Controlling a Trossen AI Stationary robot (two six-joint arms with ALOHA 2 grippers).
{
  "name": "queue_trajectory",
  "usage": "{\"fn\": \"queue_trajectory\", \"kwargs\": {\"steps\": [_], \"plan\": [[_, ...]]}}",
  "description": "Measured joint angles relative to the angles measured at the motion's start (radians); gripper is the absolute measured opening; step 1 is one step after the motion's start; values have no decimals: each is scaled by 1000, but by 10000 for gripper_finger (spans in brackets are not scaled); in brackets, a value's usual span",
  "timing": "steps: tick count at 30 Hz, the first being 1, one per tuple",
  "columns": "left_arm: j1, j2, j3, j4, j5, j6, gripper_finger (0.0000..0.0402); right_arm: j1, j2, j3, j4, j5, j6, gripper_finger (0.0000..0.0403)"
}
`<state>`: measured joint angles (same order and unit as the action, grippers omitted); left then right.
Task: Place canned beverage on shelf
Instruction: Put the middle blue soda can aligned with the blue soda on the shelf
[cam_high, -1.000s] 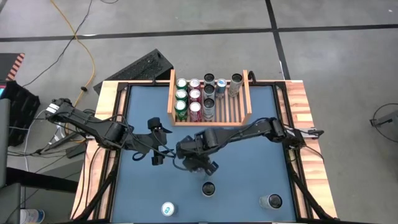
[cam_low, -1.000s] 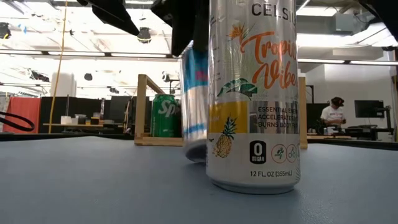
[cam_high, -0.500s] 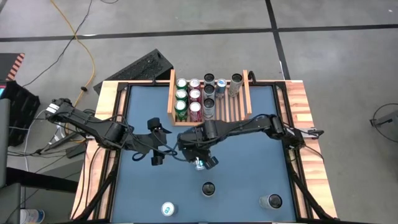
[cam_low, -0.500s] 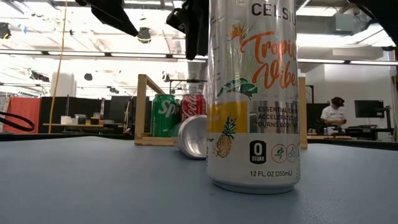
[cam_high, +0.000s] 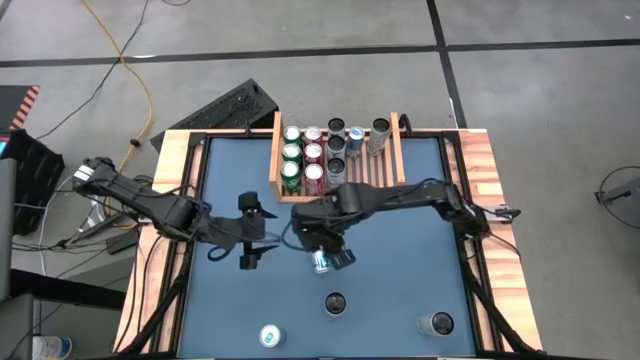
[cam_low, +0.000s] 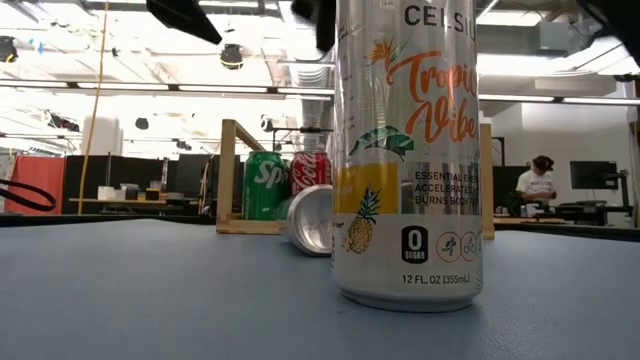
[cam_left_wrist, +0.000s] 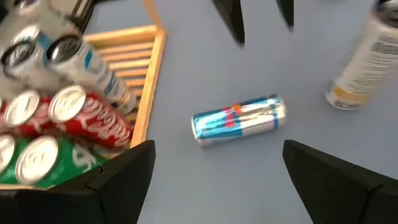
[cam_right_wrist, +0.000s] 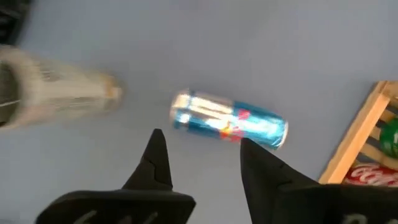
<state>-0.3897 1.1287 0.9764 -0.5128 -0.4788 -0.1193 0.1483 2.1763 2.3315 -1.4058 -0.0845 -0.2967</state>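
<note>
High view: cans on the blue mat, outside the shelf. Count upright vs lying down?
Upright cans: 3
Can lying on its side: 1
Total: 4

Bright, even light over the whole tabletop (cam_high: 400, 290) in the high view, shadows under the arms soft and faint. The low view looks into glaring ceiling strip lights (cam_low: 150, 88); the tall can (cam_low: 407, 150) up close shows pale sheen down its side. The right wrist view is smeared with motion blur: the fallen blue can (cam_right_wrist: 229, 127) streaks, and the standing can (cam_right_wrist: 59, 93) dissolves into a pale smudge.
</note>
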Motion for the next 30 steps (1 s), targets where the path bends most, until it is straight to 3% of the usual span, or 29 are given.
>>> {"fn": "queue_trajectory", "kwargs": {"steps": [11,17,24,30], "plan": [[-103,-120,0,124,-5,185,341,111,-278,1,74,0,128,113],[-162,-170,0,127,-4,206,341,253,-365,1,141,95,143,113],[-212,-179,0,128,-3,241,341,397,-375,1,137,349,180,113],[-237,-179,0,127,-1,243,341,455,-376,1,54,583,297,113]]}}
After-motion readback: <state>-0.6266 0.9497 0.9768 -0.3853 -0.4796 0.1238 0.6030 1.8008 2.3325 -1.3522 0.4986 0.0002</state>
